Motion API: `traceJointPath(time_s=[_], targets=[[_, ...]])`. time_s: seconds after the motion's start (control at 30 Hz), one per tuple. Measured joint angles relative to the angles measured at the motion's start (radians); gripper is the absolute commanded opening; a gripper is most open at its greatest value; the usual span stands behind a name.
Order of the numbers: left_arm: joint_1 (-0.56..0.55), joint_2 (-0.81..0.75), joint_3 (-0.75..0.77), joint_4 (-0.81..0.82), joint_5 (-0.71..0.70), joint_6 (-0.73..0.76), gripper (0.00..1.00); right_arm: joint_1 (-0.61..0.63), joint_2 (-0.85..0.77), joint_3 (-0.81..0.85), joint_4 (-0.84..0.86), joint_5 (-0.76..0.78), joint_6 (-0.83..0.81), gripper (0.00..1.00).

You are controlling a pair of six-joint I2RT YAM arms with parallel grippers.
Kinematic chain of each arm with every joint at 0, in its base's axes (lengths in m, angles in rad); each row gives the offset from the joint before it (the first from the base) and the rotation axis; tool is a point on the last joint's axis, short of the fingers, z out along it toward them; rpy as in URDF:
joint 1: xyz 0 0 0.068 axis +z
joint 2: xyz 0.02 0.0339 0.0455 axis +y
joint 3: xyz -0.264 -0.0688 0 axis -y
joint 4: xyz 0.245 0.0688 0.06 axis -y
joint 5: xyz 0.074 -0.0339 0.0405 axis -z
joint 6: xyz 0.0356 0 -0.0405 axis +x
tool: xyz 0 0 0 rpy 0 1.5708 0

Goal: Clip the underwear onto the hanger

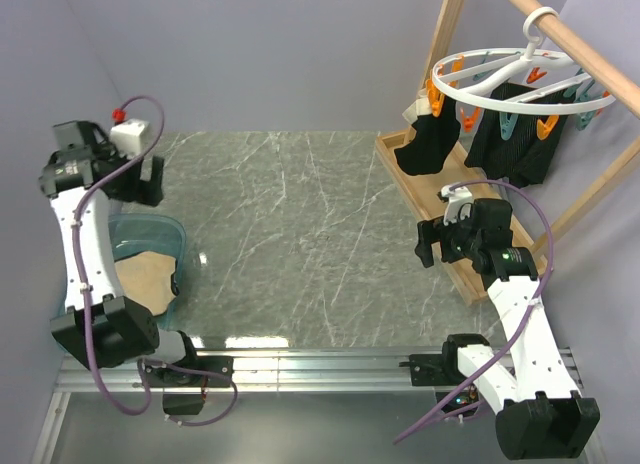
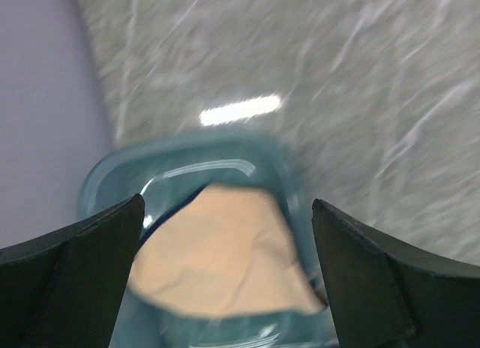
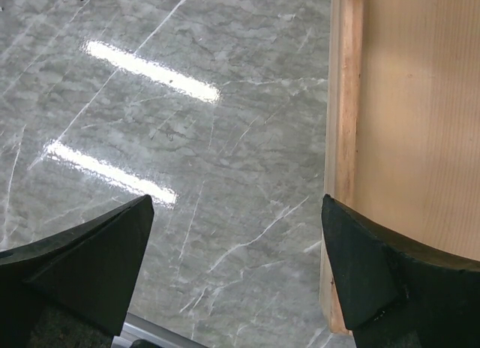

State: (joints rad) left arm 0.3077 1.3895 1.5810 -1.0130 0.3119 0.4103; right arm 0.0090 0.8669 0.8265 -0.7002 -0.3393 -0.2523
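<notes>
– Broadly, what is laid out, from the biggest thing down?

– A grey-green marbled counter [image 1: 300, 214], glossy and veined, is seen under everything. At its far right a wooden frame [image 1: 430, 199] of pale, smooth timber is stood, and from its rod [image 1: 575, 39] the hanger [image 1: 500, 96] is hung by its hook: white plastic, ring-shaped with spokes. Orange and teal clips [image 1: 510, 126] are dangled from it, and black garments [image 1: 425, 144] are already held there.

– And where is the underwear found?

– It is heaped in a translucent blue-green tub [image 1: 165, 234] with rounded corners, at the near left of the counter. The underwear [image 2: 225, 258] is shown as soft, creased beige cloth; from the blurred wrist view no clear long axis can be made out.

– Which arm is favoured?

– The left one, it is judged. The left end effector [image 2: 226, 205] is held directly over the tub, its fingers spread wide with nothing between them, so the cloth lies straight below and just ahead. The right end effector [image 3: 236, 202] is likewise released and empty, parked above the frame's base edge, well apart from the tub.
</notes>
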Motion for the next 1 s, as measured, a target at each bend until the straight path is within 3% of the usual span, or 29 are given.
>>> traceJointPath(time_s=[0.2,0.33,0.7,1.0], targets=[[0.241,-0.054,-0.114,-0.120,-0.033,0.252,0.94,0.000,0.022,0.017,-0.008,-0.003,-0.008,1.00],[0.332,-0.059,-0.259,-0.140,-0.106,0.361,0.91,0.000,0.040,0.020,-0.011,-0.008,-0.011,1.00],[0.340,-0.033,-0.607,-0.007,-0.151,0.378,0.82,0.002,0.082,0.027,-0.017,-0.020,-0.025,1.00],[0.319,0.070,-0.515,0.097,-0.087,0.290,0.77,0.008,0.087,0.029,-0.020,-0.021,-0.026,1.00]])
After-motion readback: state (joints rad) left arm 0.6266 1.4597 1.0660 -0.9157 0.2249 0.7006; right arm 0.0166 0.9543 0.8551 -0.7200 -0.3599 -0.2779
